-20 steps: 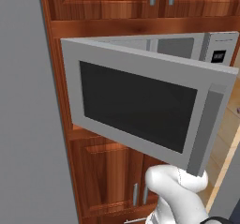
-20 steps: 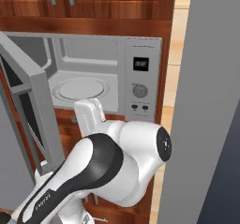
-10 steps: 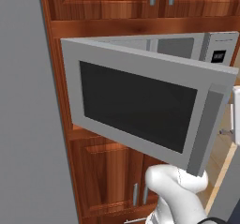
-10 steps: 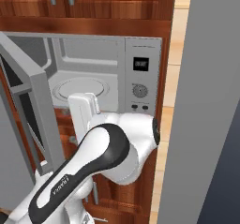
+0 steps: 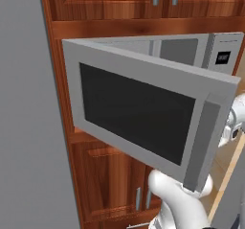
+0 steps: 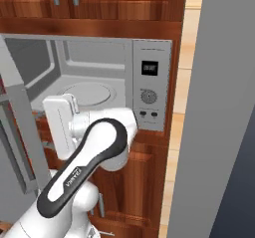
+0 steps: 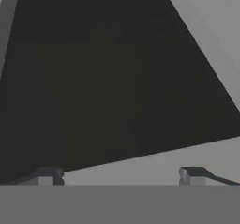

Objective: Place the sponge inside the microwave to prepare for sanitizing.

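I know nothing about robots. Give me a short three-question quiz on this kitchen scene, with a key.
1. True or false: the door of the large grey built-in microwave stands open.
2. What lies on the floor of the microwave's cavity? A) a round white turntable B) a yellow sponge C) a glass bowl
3. Fill in: in the hand view, the gripper has its jaws standing wide ____, with nothing between them.

Key: 1 true; 2 A; 3 apart.
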{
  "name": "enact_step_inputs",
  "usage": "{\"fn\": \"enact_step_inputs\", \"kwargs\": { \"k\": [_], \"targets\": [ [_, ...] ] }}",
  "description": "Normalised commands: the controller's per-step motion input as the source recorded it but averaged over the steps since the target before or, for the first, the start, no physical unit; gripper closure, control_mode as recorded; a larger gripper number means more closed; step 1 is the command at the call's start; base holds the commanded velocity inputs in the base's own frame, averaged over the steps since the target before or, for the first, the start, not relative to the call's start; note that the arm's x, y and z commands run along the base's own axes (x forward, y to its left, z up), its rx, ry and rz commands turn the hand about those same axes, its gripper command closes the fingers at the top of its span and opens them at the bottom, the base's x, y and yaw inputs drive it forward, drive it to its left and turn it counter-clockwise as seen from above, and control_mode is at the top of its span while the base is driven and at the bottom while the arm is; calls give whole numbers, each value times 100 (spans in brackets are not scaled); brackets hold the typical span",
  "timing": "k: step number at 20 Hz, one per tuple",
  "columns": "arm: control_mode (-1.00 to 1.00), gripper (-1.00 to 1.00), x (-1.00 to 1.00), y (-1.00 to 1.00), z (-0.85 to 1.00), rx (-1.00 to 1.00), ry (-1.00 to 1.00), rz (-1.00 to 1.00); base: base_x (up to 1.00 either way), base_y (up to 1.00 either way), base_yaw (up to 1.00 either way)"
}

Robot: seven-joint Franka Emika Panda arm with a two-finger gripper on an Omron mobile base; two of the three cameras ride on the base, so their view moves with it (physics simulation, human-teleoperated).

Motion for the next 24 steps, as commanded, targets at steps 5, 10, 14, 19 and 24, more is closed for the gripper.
{"fn": "enact_step_inputs", "kwargs": {
  "k": [5, 10, 14, 19, 24],
  "targets": [
    [-100, -100, -55, 100, -12, 17, 4, 54, 0, 0, 0],
    [-100, -100, -94, 100, -62, 0, 0, 12, 0, 0, 0],
    [-100, -100, -100, 100, -65, 0, -6, -8, 0, 0, 0],
    [-100, -100, -86, 100, -38, 0, -13, -31, 0, 0, 0],
    [-100, -100, -64, 80, -48, 0, -12, -47, 0, 0, 0]
  ]
}}
